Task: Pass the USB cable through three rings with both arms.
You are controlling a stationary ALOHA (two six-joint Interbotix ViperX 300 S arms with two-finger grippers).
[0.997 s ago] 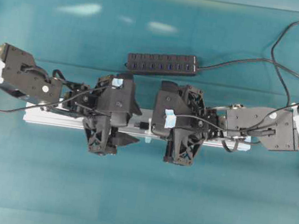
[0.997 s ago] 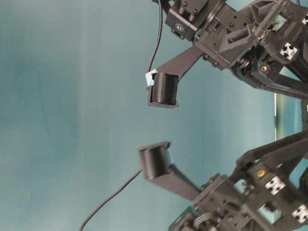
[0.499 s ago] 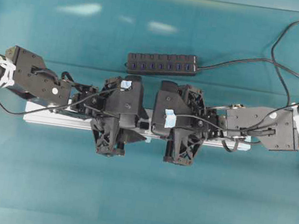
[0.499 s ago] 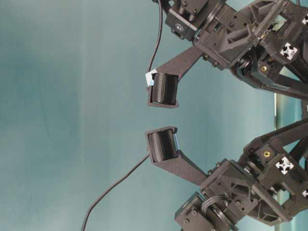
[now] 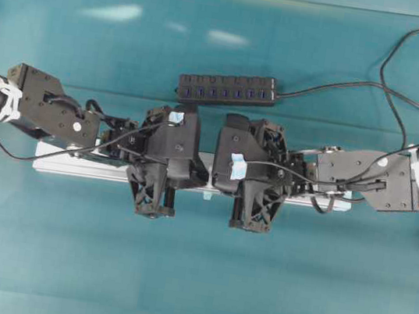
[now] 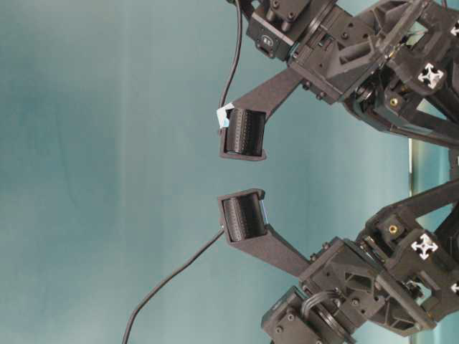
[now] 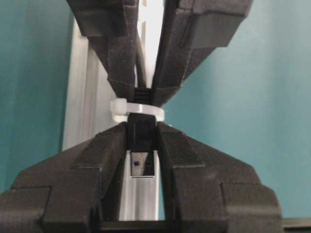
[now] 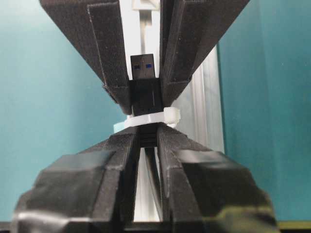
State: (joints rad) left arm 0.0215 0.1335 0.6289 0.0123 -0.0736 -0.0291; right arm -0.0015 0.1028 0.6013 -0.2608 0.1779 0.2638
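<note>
At the near edge of the teal table the cloth lies bare; just beyond it the two black lattice-framed grippers meet tip to tip over the long silver aluminium rail that runs left to right across the middle. The left gripper has its two fingers pressed against the sides of the small black rectangular USB plug, whose metal end with a blue insert points back toward the wrist. The right gripper is clamped from the opposite side on the ribbed neck of the same plug. Between the two pairs of fingertips one translucent white plastic ring stands upright on the rail and encircles the plug, so the plug sits partway through it; the same ring shows in the right wrist view. The thin black cord runs back from the plug between the right gripper's fingers. The other two rings cannot be made out under the arms. Farther back, a black multi-port hub bar lies on the table, its own lead curling off to the far right.
</note>
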